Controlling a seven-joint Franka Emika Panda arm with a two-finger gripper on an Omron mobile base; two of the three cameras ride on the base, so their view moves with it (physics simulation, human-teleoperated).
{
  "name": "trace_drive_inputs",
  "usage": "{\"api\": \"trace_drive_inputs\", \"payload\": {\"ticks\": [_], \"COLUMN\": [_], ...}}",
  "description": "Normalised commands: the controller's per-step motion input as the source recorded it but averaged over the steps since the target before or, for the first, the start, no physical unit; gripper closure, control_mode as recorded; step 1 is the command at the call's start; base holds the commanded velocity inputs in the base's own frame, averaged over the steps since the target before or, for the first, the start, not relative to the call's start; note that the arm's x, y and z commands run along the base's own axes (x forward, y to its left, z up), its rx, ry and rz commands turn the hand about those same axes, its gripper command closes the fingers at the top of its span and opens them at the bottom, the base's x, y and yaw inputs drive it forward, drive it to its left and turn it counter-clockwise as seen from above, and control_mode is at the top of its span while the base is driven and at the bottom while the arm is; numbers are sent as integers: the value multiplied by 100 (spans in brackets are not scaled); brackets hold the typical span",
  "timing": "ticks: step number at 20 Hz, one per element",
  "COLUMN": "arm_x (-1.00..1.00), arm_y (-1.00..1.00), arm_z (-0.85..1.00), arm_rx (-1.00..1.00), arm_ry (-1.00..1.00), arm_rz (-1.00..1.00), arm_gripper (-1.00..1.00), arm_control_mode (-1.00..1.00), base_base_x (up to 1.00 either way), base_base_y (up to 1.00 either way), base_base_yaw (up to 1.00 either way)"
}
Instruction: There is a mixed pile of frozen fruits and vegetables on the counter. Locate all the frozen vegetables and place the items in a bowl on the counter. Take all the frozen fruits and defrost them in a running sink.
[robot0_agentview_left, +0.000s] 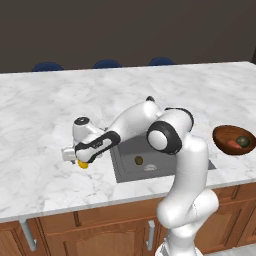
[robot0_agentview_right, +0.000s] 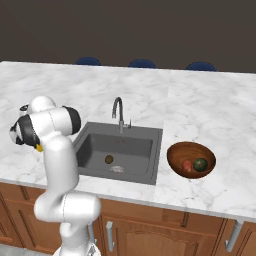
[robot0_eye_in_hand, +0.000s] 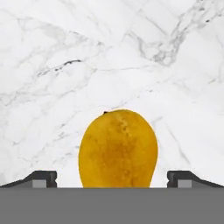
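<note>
Low over the white marble desk (robot0_agentview_left: 45, 105), left of the sink (robot0_agentview_right: 120, 152), the end effector (robot0_eye_in_hand: 112, 178) stands with its jaws spread wide on either side of a yellow-orange fruit (robot0_eye_in_hand: 118, 148). The hand view shows a dark fingertip (robot0_eye_in_hand: 41, 178) well off to each side of the fruit, with marble showing in the gaps, so neither tip touches it; the fruit rests on the desk between them. From the left base view the same fruit (robot0_agentview_left: 83, 164) peeks out just under the hand, near the front left of the basin.

An olive-brown ball (robot0_agentview_right: 109, 159) lies on the sink floor close to the round drain (robot0_agentview_right: 117, 169), below the curved dark faucet (robot0_agentview_right: 118, 113).

On the desk to the right of the sink sits the reddish-brown wooden bowl (robot0_agentview_right: 176, 150), holding a red-orange piece (robot0_agentview_right: 187, 165) and a dark green ball (robot0_agentview_right: 200, 164) side by side.
</note>
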Motion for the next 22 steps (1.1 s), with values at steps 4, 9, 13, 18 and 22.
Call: {"api": "trace_drive_inputs", "payload": {"ticks": [4, 9, 13, 18, 22], "arm_x": [0, 1, 0, 0, -1], "arm_y": [1, -25, -13, 0, 2], "arm_z": [-27, -24, -21, -3, 18], "arm_rx": [0, 4, 3, 0, -2], "arm_ry": [0, 1, 2, 0, 2], "arm_rz": [0, 0, 0, 0, 0], "arm_gripper": [-100, -100, 100, 100, 100], "arm_control_mode": [-100, -100, -100, -100, -100], "base_base_x": [0, 0, 0, 0, 0], "base_base_y": [0, 0, 0, 0, 0], "base_base_yaw": [0, 0, 0, 0, 0]}}
